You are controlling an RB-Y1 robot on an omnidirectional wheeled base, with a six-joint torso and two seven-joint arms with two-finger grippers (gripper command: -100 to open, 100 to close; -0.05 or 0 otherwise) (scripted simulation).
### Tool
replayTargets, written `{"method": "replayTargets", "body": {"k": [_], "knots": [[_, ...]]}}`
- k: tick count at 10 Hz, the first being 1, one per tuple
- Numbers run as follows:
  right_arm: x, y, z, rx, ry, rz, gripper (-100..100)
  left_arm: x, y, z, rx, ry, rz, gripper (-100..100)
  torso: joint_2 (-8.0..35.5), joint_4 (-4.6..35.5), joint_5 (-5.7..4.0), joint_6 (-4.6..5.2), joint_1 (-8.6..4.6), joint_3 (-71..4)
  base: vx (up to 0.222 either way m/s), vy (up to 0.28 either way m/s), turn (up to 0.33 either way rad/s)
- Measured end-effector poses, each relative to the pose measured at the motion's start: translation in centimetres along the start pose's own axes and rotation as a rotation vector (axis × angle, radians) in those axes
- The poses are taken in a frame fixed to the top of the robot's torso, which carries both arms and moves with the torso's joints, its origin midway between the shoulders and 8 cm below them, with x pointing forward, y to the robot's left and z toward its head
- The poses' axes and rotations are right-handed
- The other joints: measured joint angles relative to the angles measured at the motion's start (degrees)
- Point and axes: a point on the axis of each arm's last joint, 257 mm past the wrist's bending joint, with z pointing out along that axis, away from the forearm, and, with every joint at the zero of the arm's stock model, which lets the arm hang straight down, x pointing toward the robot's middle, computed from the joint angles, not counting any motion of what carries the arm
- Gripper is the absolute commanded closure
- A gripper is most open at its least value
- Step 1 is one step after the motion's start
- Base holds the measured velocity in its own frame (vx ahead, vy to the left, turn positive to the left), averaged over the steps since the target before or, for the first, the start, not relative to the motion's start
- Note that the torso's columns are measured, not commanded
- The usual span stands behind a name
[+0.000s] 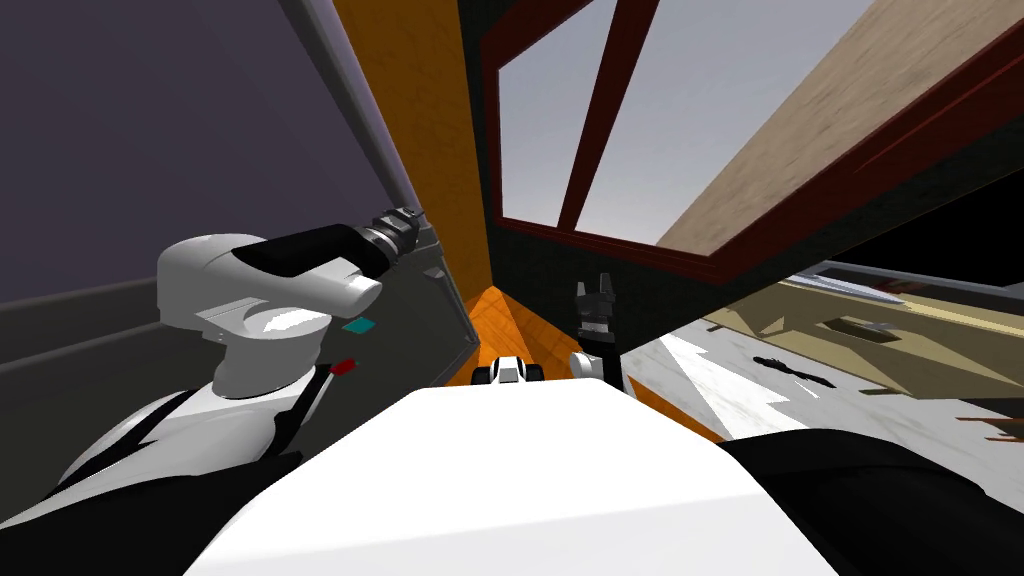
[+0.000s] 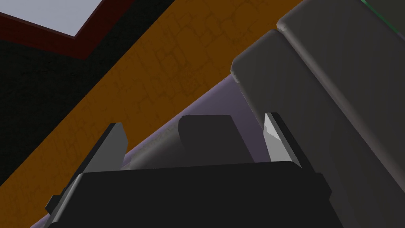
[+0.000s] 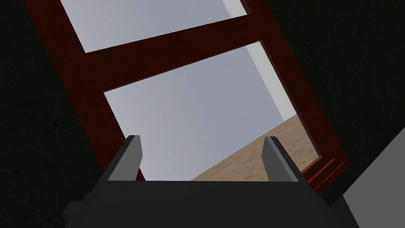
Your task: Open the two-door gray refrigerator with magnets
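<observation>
Two grippers are standing with fingers apart: the left gripper [image 1: 405,228] is hovering at the gray refrigerator [image 1: 405,310] door edge, ten o'clock; the right gripper [image 1: 597,292] is hanging at twelve. Risk: a grasp closing off-centre beside the gray bar [image 2: 308,95] is likely slipping off.

a dark red window frame [image 1: 598,120] sits in a black wall, with an orange wall [image 1: 405,90] just beside it. to the right, the pale floor [image 1: 730,390] carries a small dark object [image 1: 790,368].
</observation>
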Motion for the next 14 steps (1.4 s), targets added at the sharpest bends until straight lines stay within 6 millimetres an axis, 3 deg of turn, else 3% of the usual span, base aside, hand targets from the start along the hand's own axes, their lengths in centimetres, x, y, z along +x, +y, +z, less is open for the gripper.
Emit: {"method": "replayTargets", "body": {"k": [1,2,8,13,14], "knots": [[0.0,0.0,0.0,0.0,0.0,0.0,0,-0.1,0.1,0.0,-0.003,-0.001,0.001,-100,0.02,0.0,0.01,-0.01,0.03,0.01,0.0,0.0,0.0],[0.0,0.0,0.0,0.0,0.0,0.0,0,-0.1,0.0,0.0,-0.002,-0.001,0.001,100,0.02,0.01,0.01,-0.01,0.03,0.01,0.004,-0.001,-0.02],[0.0,0.0,0.0,-0.001,0.0,0.001,0,3.2,-3.2,-1.3,0.08,0.1,-0.005,100,0.19,0.06,-0.04,0.0,-0.1,0.11,-0.329,-0.023,-0.092],[0.0,0.0,0.0,-0.001,0.0,0.001,0,6.9,-6.0,-4.1,0.164,0.22,-0.007,100,0.02,0.01,-0.01,0.0,-0.01,0.01,-0.312,-0.062,-0.075],[0.0,0.0,0.0,0.0,0.0,0.0,0,7.0,-6.1,-4.2,0.168,0.223,-0.007,-100,-0.5,-0.11,0.05,-0.03,0.19,-0.27,-0.029,-0.01,0.004]]}}
